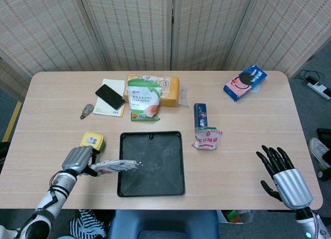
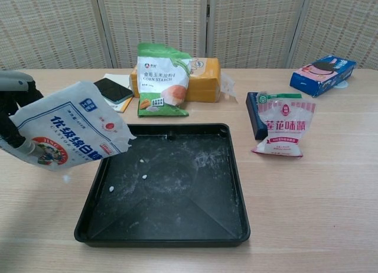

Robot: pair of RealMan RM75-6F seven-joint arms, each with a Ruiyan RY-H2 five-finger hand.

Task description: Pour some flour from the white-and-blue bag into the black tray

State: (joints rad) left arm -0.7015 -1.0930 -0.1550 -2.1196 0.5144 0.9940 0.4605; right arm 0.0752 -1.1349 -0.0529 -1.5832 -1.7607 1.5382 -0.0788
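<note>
My left hand [image 1: 76, 160] [image 2: 12, 101] grips the white-and-blue flour bag [image 1: 113, 167] [image 2: 68, 133] by its bottom end. The bag lies nearly level, its torn mouth over the left edge of the black tray [image 1: 151, 184] [image 2: 236, 190]. The tray's floor is dusted with flour and holds a few small white lumps [image 2: 143, 176] near its left side. My right hand [image 1: 282, 175] hovers open at the table's right front, far from the tray, fingers spread and holding nothing.
Behind the tray stand a green corn starch bag [image 1: 143, 100] and an orange box [image 1: 168, 89]. A phone [image 1: 109, 96] lies on a notepad at the back left. A pink-and-white packet [image 1: 207, 137], dark box [image 1: 200, 115], blue cookie pack [image 1: 244, 81] and yellow tub [image 1: 92, 140] are around.
</note>
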